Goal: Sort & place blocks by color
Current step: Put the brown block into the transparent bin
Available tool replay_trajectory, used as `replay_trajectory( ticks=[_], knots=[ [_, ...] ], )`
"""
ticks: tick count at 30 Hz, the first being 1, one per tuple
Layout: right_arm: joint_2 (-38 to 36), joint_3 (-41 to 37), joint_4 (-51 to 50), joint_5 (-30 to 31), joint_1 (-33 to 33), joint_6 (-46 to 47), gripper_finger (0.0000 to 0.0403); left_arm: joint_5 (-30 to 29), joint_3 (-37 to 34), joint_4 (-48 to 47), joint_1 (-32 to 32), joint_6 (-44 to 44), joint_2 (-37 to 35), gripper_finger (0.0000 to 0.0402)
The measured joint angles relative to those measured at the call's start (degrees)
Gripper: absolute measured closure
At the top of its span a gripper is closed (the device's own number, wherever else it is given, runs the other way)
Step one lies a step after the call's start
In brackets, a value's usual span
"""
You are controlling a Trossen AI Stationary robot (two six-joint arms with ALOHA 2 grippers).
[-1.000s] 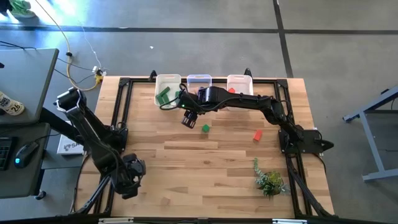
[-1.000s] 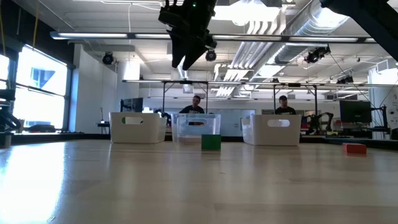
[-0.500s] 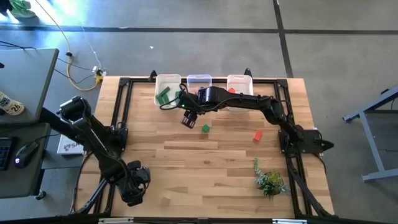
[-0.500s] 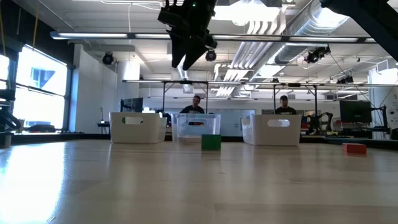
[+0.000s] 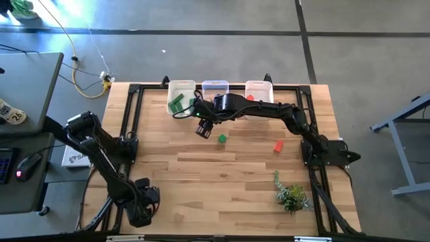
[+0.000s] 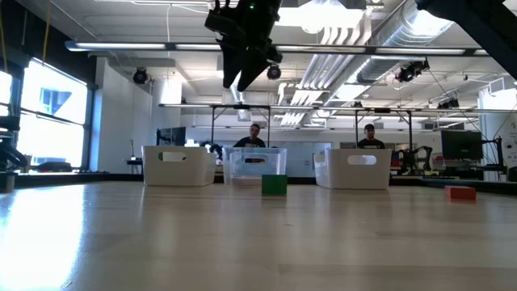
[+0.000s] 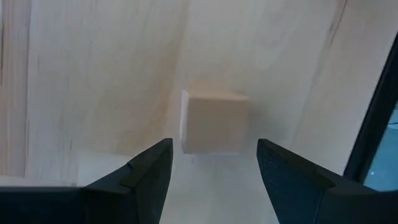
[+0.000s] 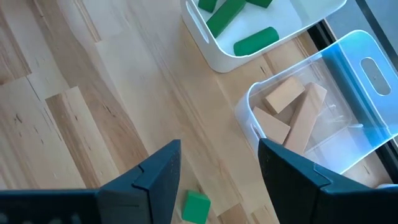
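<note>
A plain tan wooden cube (image 7: 214,121) lies on the table near its near left corner. My left gripper (image 5: 142,207) (image 7: 214,149) hangs open just above it, pointing down, and its fingers touch nothing. My right gripper (image 5: 203,129) (image 8: 217,152) hangs open and empty high over the far middle of the table. A green cube (image 5: 222,138) (image 6: 274,184) (image 8: 196,206) lies just beside it on the table. A red block (image 5: 277,146) (image 6: 460,192) lies farther right.
Three bins stand along the far edge: a white one (image 5: 181,96) (image 8: 205,37) holding green blocks, a clear one (image 5: 215,87) (image 8: 348,81) holding tan blocks, and a white one (image 5: 259,91) with red. A green plant sprig (image 5: 290,195) lies at the near right. People sit beyond the table.
My left gripper has moved toward the table's near edge and sunk closer to the tabletop, staying open. My right gripper and the blocks have kept still.
</note>
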Motion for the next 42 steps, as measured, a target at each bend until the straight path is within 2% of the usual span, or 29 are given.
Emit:
replay_trajectory(
  ticks=[12,23,26,31,37,40,42],
  knots=[
    [0.02,-0.01,0.02,0.00,0.00,0.20,0.0201,-0.57,0.00,2.15,0.00,-0.16,3.50,0.0179],
    [0.04,-0.02,0.02,0.02,0.00,1.26,0.0201,-5.81,0.00,2.57,1.18,0.42,3.55,0.0179],
    [0.32,-0.02,0.03,0.00,0.00,1.21,0.0201,-4.30,-0.02,2.36,1.83,1.12,3.59,0.0182],
    [1.04,-0.08,-0.38,-0.10,0.00,1.07,0.0201,-1.90,0.04,2.14,2.51,3.25,4.14,0.0211],
    [1.03,-2.55,-0.69,-0.57,0.00,1.22,0.0201,-1.93,0.00,1.70,2.51,3.07,4.18,0.0255],
    [1.05,-4.22,-0.53,-2.81,0.00,1.25,0.0201,-1.50,0.06,2.13,2.50,3.14,4.05,0.0288],
    [1.11,-4.66,-0.38,-4.67,0.00,1.07,0.0201,-0.73,0.03,2.35,2.46,3.82,3.56,0.0292]
  ],
)
